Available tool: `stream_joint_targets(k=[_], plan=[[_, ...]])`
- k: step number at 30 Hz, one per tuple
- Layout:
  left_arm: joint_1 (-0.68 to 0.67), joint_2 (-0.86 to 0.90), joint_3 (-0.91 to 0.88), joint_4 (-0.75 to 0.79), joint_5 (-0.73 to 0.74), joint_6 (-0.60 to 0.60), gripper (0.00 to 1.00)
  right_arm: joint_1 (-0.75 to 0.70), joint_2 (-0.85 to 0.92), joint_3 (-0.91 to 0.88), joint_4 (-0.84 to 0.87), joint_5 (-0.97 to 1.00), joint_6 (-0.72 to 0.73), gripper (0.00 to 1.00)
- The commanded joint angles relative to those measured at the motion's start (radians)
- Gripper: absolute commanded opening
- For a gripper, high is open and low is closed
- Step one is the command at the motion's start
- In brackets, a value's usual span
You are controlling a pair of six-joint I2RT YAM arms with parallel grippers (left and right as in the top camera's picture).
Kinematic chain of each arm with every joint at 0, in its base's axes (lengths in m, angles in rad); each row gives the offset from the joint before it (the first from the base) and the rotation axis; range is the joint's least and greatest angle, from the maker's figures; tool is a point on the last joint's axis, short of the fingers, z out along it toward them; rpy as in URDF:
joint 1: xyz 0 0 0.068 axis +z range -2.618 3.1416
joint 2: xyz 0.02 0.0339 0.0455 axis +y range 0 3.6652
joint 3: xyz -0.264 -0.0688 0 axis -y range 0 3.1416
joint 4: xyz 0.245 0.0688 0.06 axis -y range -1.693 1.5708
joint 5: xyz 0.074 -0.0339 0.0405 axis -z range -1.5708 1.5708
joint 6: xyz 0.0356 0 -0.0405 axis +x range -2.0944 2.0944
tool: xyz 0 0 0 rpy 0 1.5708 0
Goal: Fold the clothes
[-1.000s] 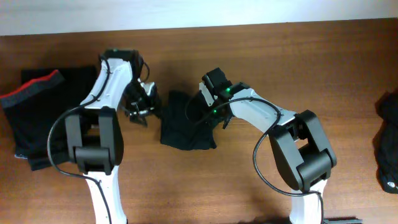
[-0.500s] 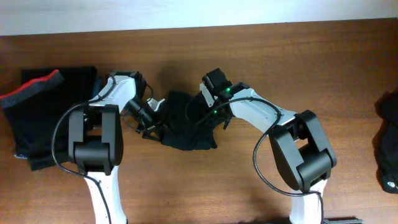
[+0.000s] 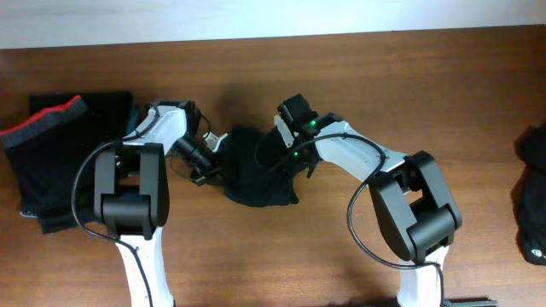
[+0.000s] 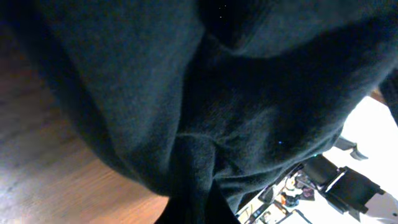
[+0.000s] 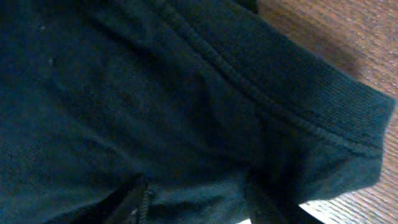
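- Three dark garments are lying on the wooden table (image 3: 384, 77), well apart from one another.
- One small black garment (image 3: 256, 177) is sitting crumpled at the table's middle, between the two arms.
- The left gripper (image 3: 207, 164) is pressing in at this garment's left edge with its claw fully closed. In the left wrist view the black cloth (image 4: 217, 112) is filling the frame and bunching into a pinched fold at the bottom.
- The right gripper (image 3: 288, 160) is resting on the garment's right part. Its wrist view is showing a stitched hem (image 5: 273, 106) running across the cloth, but the claw is part open and not gripping.
- A folded garment (image 3: 60, 170) with a red-and-grey waistband (image 3: 43, 125) is lying at the far left.
- A third dark garment (image 3: 533, 188) is showing at the right edge, and a pale mark on it is too small to read.
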Motion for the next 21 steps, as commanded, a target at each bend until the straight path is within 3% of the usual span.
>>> stream_joint_targets(k=[1, 6, 13, 21], plan=[[0.003, 0.002, 0.068, -0.062, -0.122, 0.016, 0.01, -0.005, -0.013, 0.016, -0.029, 0.007, 0.008, 0.55], [0.003, 0.001, 0.209, -0.173, -0.240, 0.016, 0.01, -0.008, -0.102, 0.174, -0.151, 0.094, 0.008, 0.64], [0.010, 0.001, 0.547, -0.356, -0.316, 0.018, 0.00, -0.082, -0.218, 0.417, -0.336, 0.174, 0.008, 0.67], [0.034, 0.001, 0.856, -0.423, -0.389, 0.020, 0.00, -0.180, -0.256, 0.438, -0.448, 0.170, 0.007, 0.67]])
